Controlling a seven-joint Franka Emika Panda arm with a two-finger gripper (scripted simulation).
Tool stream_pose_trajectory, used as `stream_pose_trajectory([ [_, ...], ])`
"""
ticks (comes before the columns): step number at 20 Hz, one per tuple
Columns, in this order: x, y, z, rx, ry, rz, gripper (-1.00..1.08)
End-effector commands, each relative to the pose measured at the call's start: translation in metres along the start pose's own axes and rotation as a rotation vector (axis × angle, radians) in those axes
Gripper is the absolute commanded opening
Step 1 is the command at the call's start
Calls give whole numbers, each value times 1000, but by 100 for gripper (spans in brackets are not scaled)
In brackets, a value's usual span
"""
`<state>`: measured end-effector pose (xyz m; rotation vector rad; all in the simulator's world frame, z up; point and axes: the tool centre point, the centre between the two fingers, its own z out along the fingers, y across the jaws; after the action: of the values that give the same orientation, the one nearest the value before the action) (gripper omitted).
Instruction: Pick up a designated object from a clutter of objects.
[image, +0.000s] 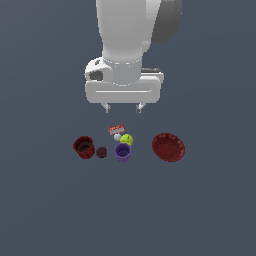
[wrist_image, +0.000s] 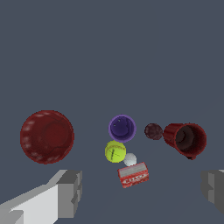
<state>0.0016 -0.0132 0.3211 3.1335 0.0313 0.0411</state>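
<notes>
The designated object, a dark red ribbed cup (image: 84, 147) (wrist_image: 186, 139), stands upright at the exterior view's left end of the clutter. Beside it lie a dark maroon ball (image: 101, 152) (wrist_image: 153, 131), a purple cup (image: 123, 152) (wrist_image: 122, 128), a yellow-green ball (image: 127, 139) (wrist_image: 115, 152), a white ball (image: 117, 136) (wrist_image: 130, 159) and a red-and-white piece (image: 115, 129) (wrist_image: 133, 175). My gripper (image: 123, 108) (wrist_image: 142, 192) hangs open well above the clutter, over the red-and-white piece, holding nothing. Its fingers (wrist_image: 70, 192) stand wide apart.
A wide shallow red bowl (image: 168, 147) (wrist_image: 47, 136) sits apart from the group at the exterior view's right. Everything rests on a plain dark grey-blue floor (image: 200, 210).
</notes>
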Motion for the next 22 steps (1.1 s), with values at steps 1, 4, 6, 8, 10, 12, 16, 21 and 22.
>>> stream_pose_trajectory([
  [1,0,0,0,0,0,0,28],
  [4,-1,5,-1,4,1,16,28],
  [6,-1,11,-3,8,2,36,28],
  [8,-2,13,-3,10,3,43,28],
  [10,-2,12,-3,9,2,41,28],
  [12,-2,13,-2,7,2,38,28],
  [16,-2,19,5,-9,-4,13,28],
  [21,-2,35,24,-49,-19,-50,28],
  [22,-2,40,29,-59,-24,-68,28],
])
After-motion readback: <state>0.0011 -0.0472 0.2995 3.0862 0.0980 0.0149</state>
